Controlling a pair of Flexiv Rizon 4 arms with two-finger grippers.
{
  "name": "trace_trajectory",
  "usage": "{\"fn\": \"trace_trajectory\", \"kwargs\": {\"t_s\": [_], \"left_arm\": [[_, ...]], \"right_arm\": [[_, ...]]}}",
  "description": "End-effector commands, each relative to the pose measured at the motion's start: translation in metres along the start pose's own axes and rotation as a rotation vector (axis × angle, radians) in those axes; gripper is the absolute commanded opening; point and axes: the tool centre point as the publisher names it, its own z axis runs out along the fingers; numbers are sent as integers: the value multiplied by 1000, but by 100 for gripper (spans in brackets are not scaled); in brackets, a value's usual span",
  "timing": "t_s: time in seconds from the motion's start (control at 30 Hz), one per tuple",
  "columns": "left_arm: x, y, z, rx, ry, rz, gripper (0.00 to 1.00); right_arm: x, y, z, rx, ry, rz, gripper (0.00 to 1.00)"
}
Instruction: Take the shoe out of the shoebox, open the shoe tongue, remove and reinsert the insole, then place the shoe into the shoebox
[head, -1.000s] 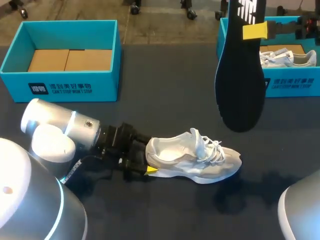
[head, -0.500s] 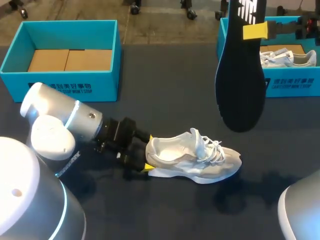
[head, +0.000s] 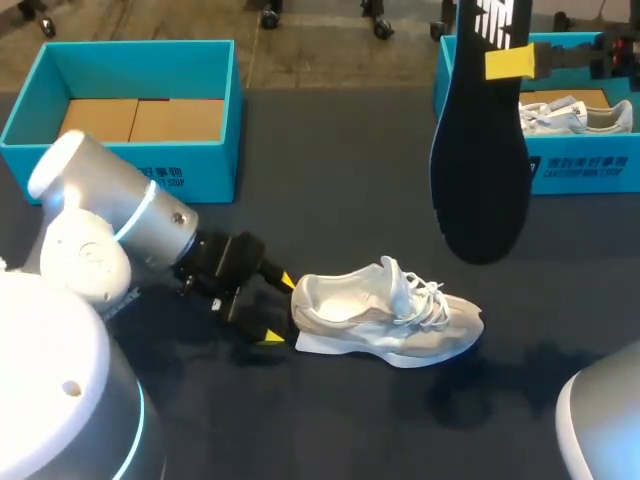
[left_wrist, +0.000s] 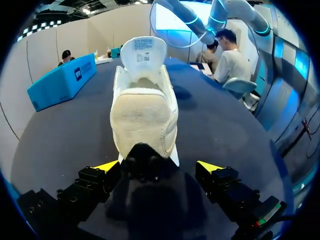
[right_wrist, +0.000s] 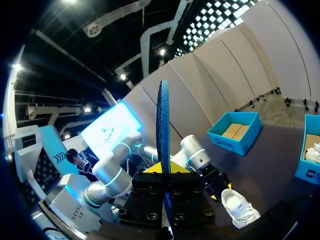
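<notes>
Insole step, midway: the empty shoebox (head: 140, 45) sits well behind and to the left of the shoe (head: 385, 318). The shoe lies on its sole on the dark worktop (head: 330, 170), toe pointing right and tongue (head: 392, 272) raised. My left jaws stand apart just behind the shoe's heel, one fingertip (head: 284, 281) to each side, neither touching it. Above and beyond the shoe's toe, my right jaws are clamped on the black insole (head: 480, 150), which hangs upright, broad end down, clear of the shoe. A second shoebox (head: 590, 172), with a spare trainer (head: 575, 115) inside, lies beyond the shoe to the right. With the insole out, reinsertion is the step in hand. I judge the next move calls for lowering the insole to the shoe's opening and sliding it in toe first, likely with the heel steadied.
</notes>
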Motion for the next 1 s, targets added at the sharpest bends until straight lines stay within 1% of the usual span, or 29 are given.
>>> {"fn": "trace_trajectory", "kwargs": {"t_s": [0.03,0.13,0.17,0.23,0.27,0.33,0.37,0.4,0.43,0.8,1.0], "left_arm": [[4,-9,-5,-114,-6,-3,100],[4,-9,-5,-114,-6,-3,100],[3,-10,-4,-108,12,1,100],[2,-15,-3,-171,13,-10,100],[2,-16,-4,-185,23,-5,100],[-1,-19,-5,-319,54,-53,100],[-1,-20,-6,-355,54,-54,100],[-2,-21,-9,-429,59,-77,100],[-3,-21,-11,-519,-7,-77,100],[-5,-22,-13,-516,-5,-79,100],[-9,-31,-18,-578,-23,-87,100]], "right_arm": [[-2,4,3,6,1,1,0],[-2,4,3,6,1,1,0],[-2,4,3,6,1,1,0],[-2,4,3,6,1,1,0],[-2,4,3,6,1,1,0],[-2,4,3,6,1,1,0],[-2,4,3,6,1,1,0],[-2,4,3,6,1,1,0],[-2,4,3,6,1,1,0],[-2,4,3,6,1,1,0],[-2,4,3,6,1,1,0]]}}
